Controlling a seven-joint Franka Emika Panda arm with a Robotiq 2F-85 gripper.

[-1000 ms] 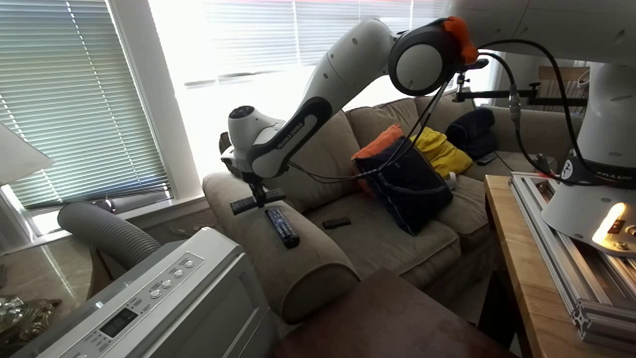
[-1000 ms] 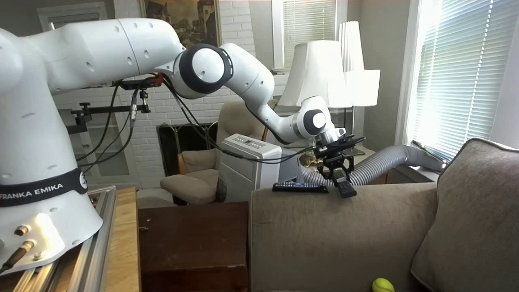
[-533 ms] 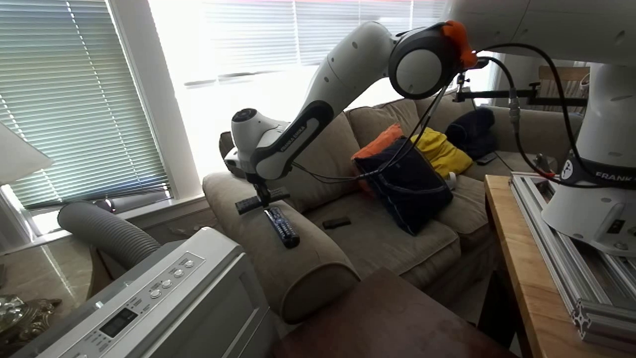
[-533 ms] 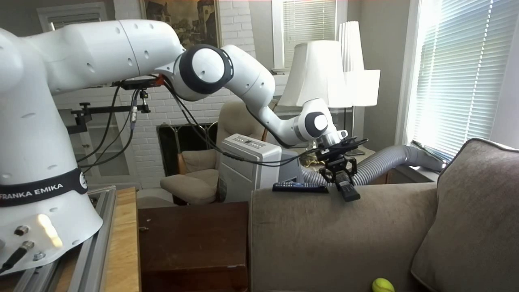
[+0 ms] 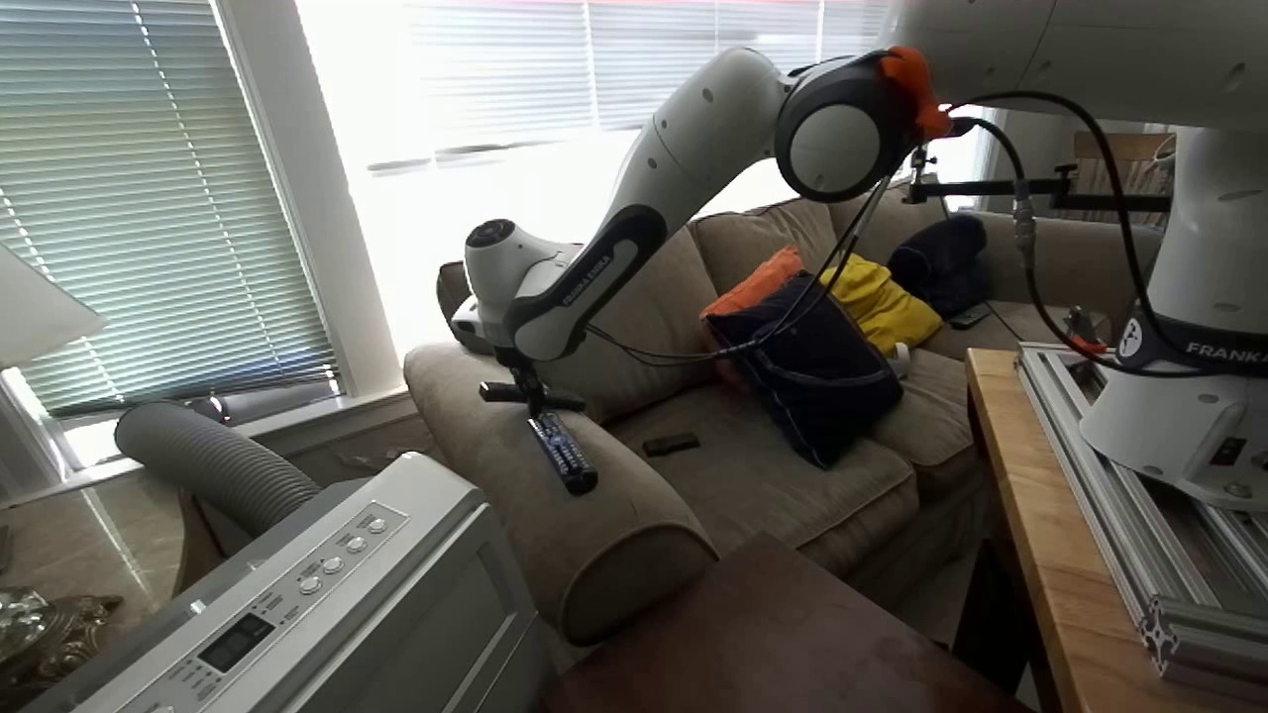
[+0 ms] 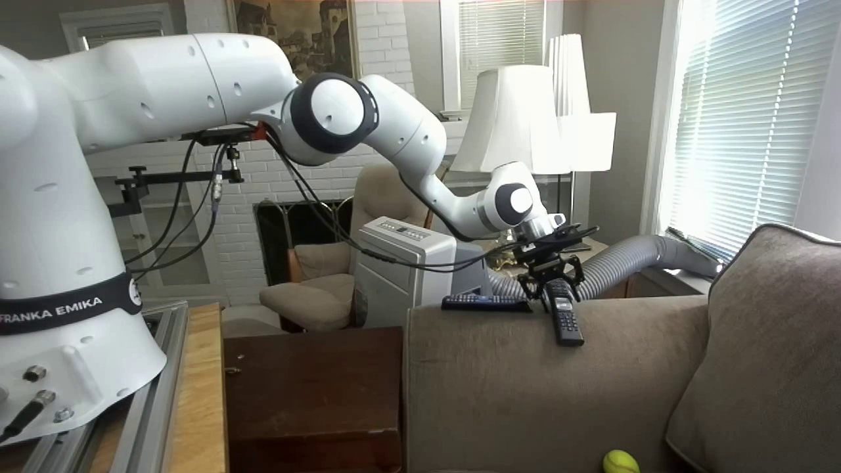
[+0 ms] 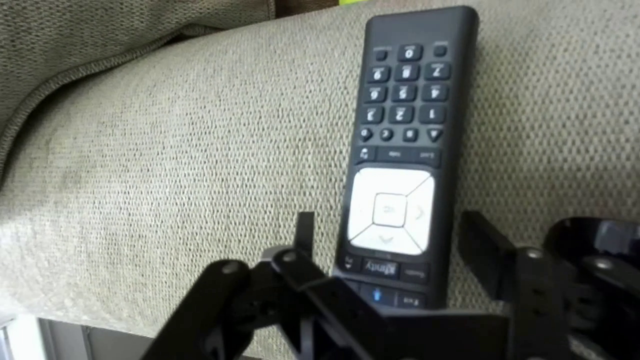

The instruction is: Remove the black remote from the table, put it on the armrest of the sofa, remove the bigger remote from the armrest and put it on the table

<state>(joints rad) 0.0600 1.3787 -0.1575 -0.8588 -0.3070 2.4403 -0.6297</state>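
The black remote lies on the taupe armrest of the sofa. In the wrist view its keypad faces up. My gripper is open around its near part, with a finger on each side and gaps between. The gripper also shows low over the armrest in both exterior views. The bigger remote, with pale buttons, lies on the armrest just beside the gripper; it also shows in an exterior view. The dark brown table stands by the armrest's front end.
A white appliance with a grey hose stands beside the armrest. A small dark object lies on the seat. Navy, orange and yellow pillows are on the sofa. A tennis ball is near the armrest.
The gripper has moved slightly lower and toward the bigger remote. The fingers have let go of the black remote, and its outer end has dropped onto the armrest. The bigger remote has not moved.
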